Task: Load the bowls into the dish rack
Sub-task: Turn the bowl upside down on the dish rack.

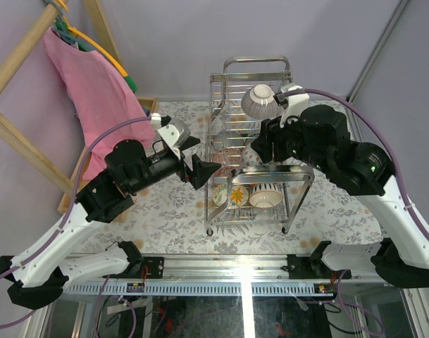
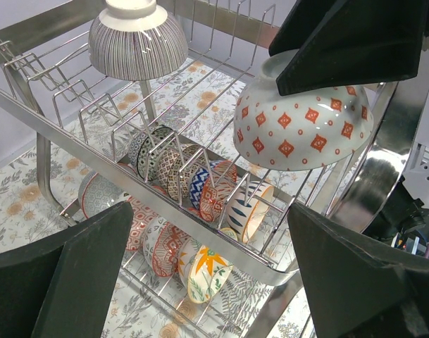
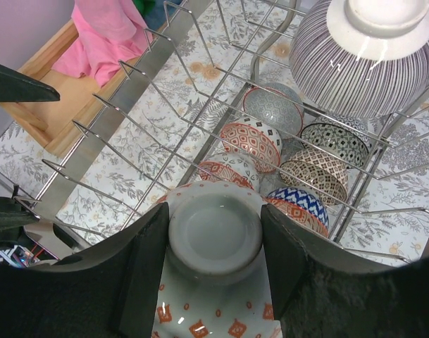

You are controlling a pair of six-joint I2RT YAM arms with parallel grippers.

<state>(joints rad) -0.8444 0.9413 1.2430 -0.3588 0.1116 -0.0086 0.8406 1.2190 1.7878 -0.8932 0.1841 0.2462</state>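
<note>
A pink cloth [image 1: 87,91] hangs in the upper left of the top view, draped from a bare wooden frame [image 1: 17,53] that leans diagonally against the pale lilac wall [image 1: 200,35]. A yellow strip [image 1: 105,53] and a bit of green [image 1: 133,83] show along the cloth's upper edge. The lower end of the cloth lies on a shallow wooden tray [image 3: 56,105], seen at the upper left of the right wrist view. A floral-printed tablecloth [image 1: 165,218] in grey and orange covers the table. A slotted metal rail [image 1: 221,287] runs across the bottom of the top view.
</note>
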